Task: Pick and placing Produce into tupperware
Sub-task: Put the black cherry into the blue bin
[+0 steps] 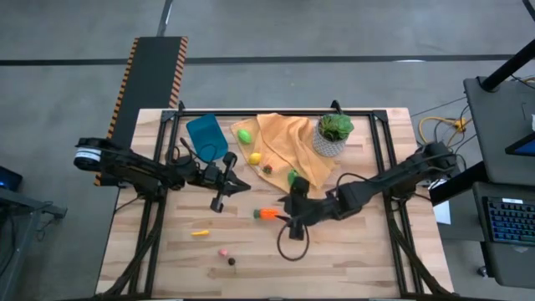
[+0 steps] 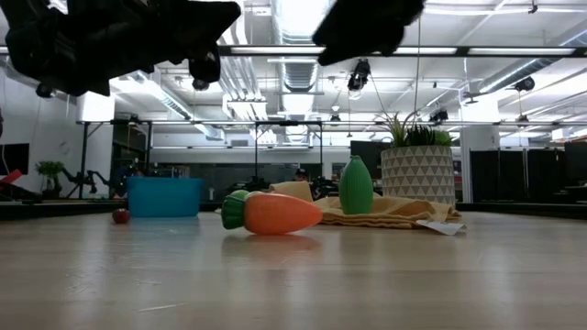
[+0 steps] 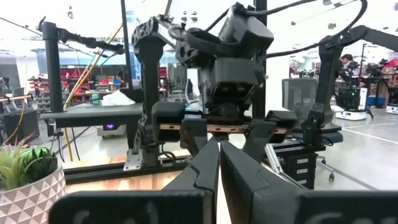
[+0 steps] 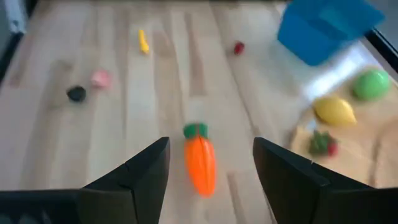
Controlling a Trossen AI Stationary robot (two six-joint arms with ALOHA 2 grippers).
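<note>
My right end effector [image 4: 210, 165] hangs above the surface [image 1: 351, 259] near its centre, fingers [image 4: 140, 171] spread wide apart and holding nothing. The orange carrot [image 4: 200, 160] lies on the wood right between those fingers in the right wrist view; from above I see it [image 1: 266, 213] just at the 9 o'clock side of that end effector [image 1: 294, 219]. In the low view the carrot [image 2: 271, 213] rests on its side, green top pointing toward the blue tupperware [image 2: 165, 196].

My left end effector [image 1: 219, 201] sits at about 10 o'clock from the carrot, fingers [image 3: 202, 177] pressed together with nothing between them, and it faces the right arm.

The tupperware [image 1: 206, 135] stands at the far left of the surface, at 11 o'clock from the carrot, and I see no produce in it. Beside it, at 3 o'clock, an orange-yellow cloth [image 1: 284, 138] carries a green fruit [image 1: 244, 135], a yellow lemon [image 1: 255, 158], a small strawberry-like piece [image 1: 268, 169] and a green vegetable [image 1: 292, 176]. A potted plant [image 1: 333, 134] stands on the cloth's far right edge.

Toward the near left, at 7 to 8 o'clock from the carrot, lie a yellow piece [image 1: 200, 233], a pink piece [image 1: 223, 252] and a dark piece [image 1: 231, 262], all well apart from the tupperware. A tiny red piece [image 4: 239, 47] lies near the container.
</note>
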